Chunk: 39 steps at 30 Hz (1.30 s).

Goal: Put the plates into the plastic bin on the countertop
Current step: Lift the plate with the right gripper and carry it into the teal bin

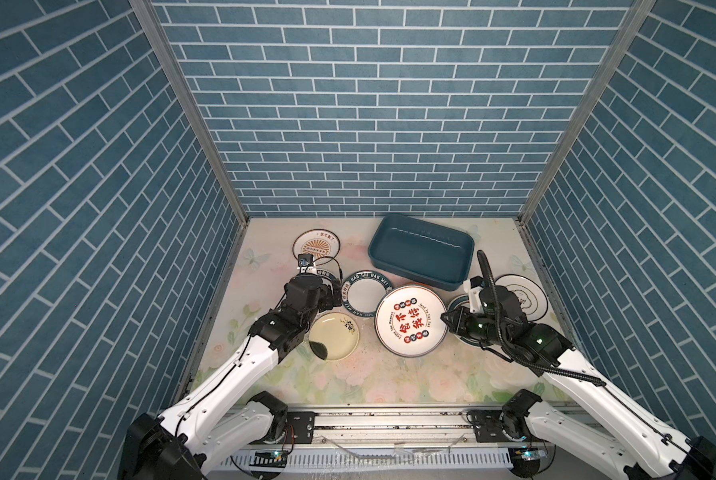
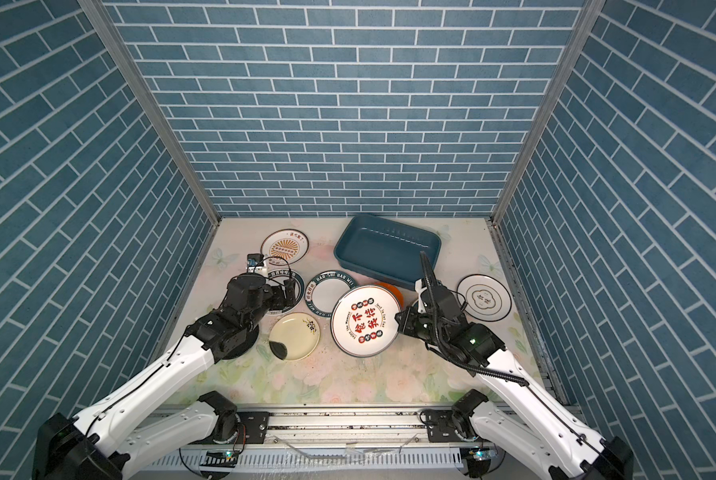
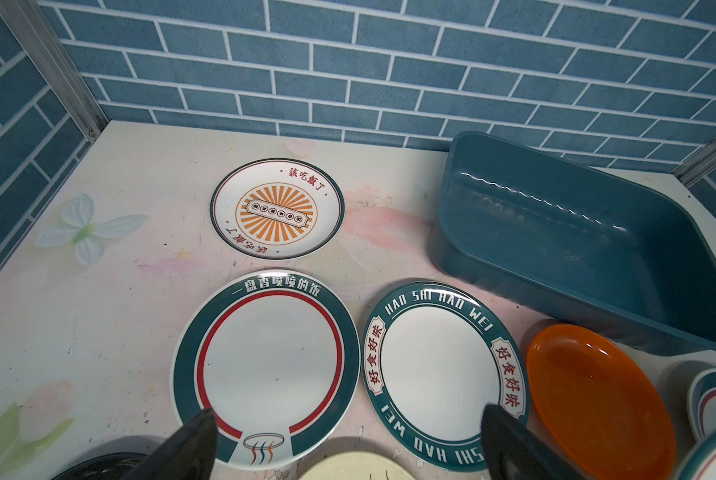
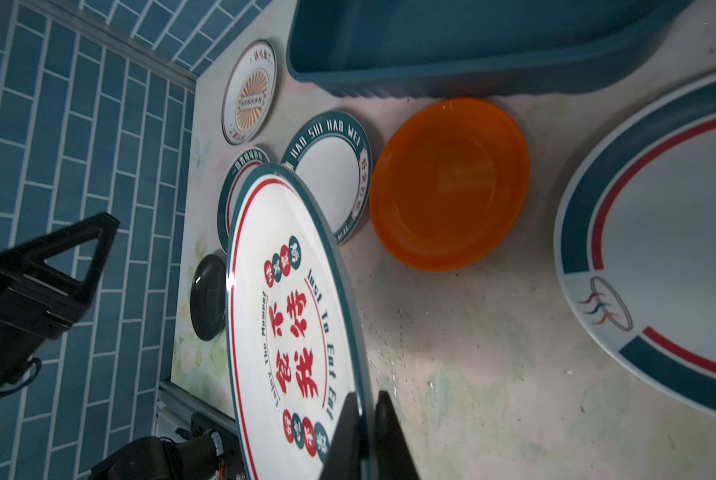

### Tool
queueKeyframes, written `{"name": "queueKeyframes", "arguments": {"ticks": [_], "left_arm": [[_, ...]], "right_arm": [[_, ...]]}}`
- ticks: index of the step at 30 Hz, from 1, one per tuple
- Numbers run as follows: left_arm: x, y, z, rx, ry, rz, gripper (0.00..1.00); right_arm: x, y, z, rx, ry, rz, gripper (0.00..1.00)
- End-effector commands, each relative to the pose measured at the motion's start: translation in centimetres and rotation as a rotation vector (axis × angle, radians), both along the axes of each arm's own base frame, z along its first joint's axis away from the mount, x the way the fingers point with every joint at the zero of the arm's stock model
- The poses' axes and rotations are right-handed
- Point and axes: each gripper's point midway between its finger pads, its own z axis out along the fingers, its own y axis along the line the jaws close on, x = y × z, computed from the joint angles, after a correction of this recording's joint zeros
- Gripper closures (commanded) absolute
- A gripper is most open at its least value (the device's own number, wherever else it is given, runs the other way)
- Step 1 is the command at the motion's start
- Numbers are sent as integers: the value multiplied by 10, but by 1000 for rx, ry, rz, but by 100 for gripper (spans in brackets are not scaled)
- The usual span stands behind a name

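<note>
My right gripper (image 4: 364,401) clamps the rim of the red-character plate (image 1: 410,322), tilted above the bench (image 1: 389,374). My left gripper (image 3: 348,415) hangs wide open above the steam-logo plate (image 3: 265,365).

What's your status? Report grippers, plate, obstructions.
Left gripper open, empty. Right gripper shut on red-character plate, tilted. Plastic bin empty. Orange plate lies between them.

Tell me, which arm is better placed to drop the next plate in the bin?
Right. The right gripper is shut on the rim of the red-lettered plate, tilted up beside the bin. The left gripper is open, holding nothing.
</note>
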Motion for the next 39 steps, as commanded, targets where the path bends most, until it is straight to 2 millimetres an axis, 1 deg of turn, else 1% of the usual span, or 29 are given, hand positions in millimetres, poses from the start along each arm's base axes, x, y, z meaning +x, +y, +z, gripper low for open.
{"name": "queueKeyframes", "arguments": {"ticks": [1,2,3,6,7,9,10,14,17,20,23,26,31,34,39], "left_arm": [[-3,2,1,5,-10,-2,0],[-4,2,2,3,-11,-2,0],[-6,3,-6,11,2,-4,1],[-7,4,-8,13,5,-2,0],[-8,5,-9,15,8,-2,0],[-9,5,-10,14,10,1,0],[-9,5,-10,15,10,0,0],[-10,8,-9,21,14,7,0],[-11,10,-8,25,9,14,0],[-12,12,-5,27,2,18,0],[-13,12,-5,26,0,17,1],[-13,12,-5,32,1,18,0],[-13,14,-4,43,-1,23,0],[-13,16,-5,48,-1,29,0],[-12,17,-6,65,5,35,0]], "right_arm": [[31,0,36,-11,-102,-35,100],[40,-1,40,-21,-107,-46,100],[49,-3,43,-28,-110,-61,100],[85,-12,51,-41,-126,-127,100],[99,-19,54,-57,-137,-171,100],[124,-22,57,-98,-162,-207,100],[138,-22,62,-109,-178,-217,100],[190,-9,65,-110,-200,-228,100],[224,-3,62,-132,-207,-243,100],[250,2,56,-174,-205,-257,100],[273,3,43,-223,-187,-277,100],[290,8,28,-262,-147,-276,100],[312,13,2,-303,-108,-284,100],[320,14,-11,-325,-82,-285,100],[327,23,-31,-323,-36,-256,100]]}}
